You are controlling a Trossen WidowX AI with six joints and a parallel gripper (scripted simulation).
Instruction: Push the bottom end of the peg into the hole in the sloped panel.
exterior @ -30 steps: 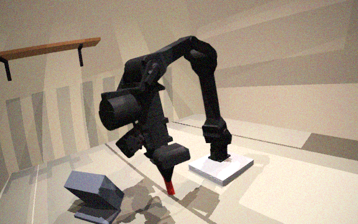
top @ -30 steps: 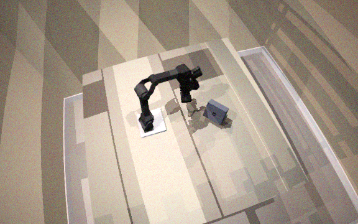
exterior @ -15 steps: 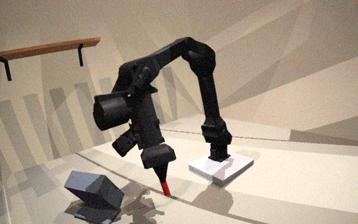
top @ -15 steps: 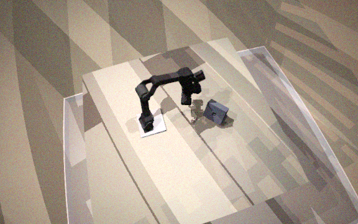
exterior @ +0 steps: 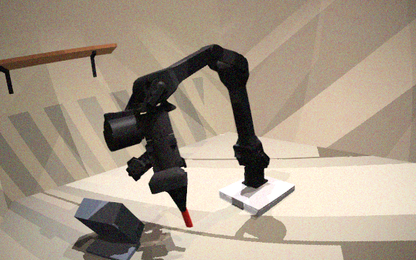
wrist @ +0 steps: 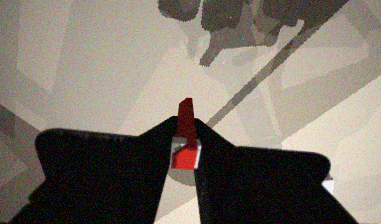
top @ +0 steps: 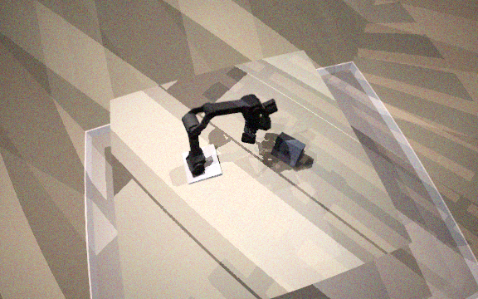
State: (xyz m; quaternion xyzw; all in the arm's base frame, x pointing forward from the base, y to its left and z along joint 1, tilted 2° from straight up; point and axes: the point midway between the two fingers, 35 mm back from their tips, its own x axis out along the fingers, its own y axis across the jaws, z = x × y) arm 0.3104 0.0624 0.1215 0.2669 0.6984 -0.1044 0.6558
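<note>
The red peg (exterior: 188, 218) (wrist: 187, 120) is held between the fingertips of my gripper (exterior: 183, 207) (wrist: 184, 122), which is shut on it. Its lower end sticks out below the fingers, slightly tilted, and appears to hang above the table. The peg looks flat-sided in the wrist view. In the top view, the gripper (top: 248, 138) hides the peg. The blue-grey block with the sloped panel (top: 290, 150) (exterior: 111, 221) stands apart from the peg, right of the gripper in the top view and left of it in the exterior view. Its hole cannot be made out.
The arm's white base plate (top: 214, 167) (exterior: 230, 194) lies behind the gripper, on the side away from the panel block. A wooden shelf (exterior: 49, 58) on dark brackets is on the wall in the exterior view. Strong shadow patches cross the table (top: 231, 212) and walls.
</note>
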